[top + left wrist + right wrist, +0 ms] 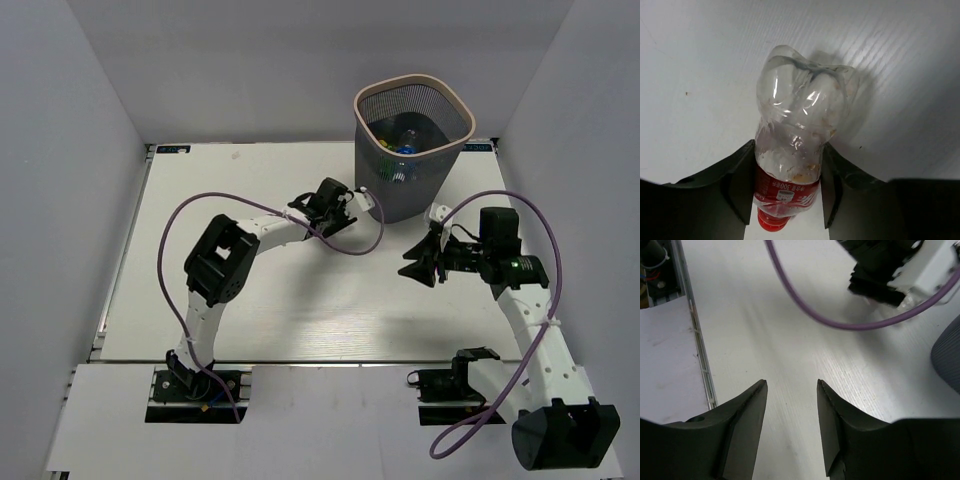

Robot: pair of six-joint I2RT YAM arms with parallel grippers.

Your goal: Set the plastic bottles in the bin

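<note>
My left gripper [786,186] is shut on a clear plastic bottle [799,120] with a red label and red cap. It holds the bottle at the label, cap towards the wrist and base pointing away, low over the white table. In the top view this gripper [338,208] is just left of the bin [455,150], a dark mesh wastebasket with a beige rim, and the bottle is mostly hidden. Several bottles [402,142] lie inside the bin. My right gripper [791,385] [418,256] is open and empty over the table, below and right of the bin.
A purple cable [345,245] loops from the left arm across the table between the two grippers. It also shows in the right wrist view [805,315], with the bin's wall [949,360] at the right edge. Grey walls enclose the table on three sides.
</note>
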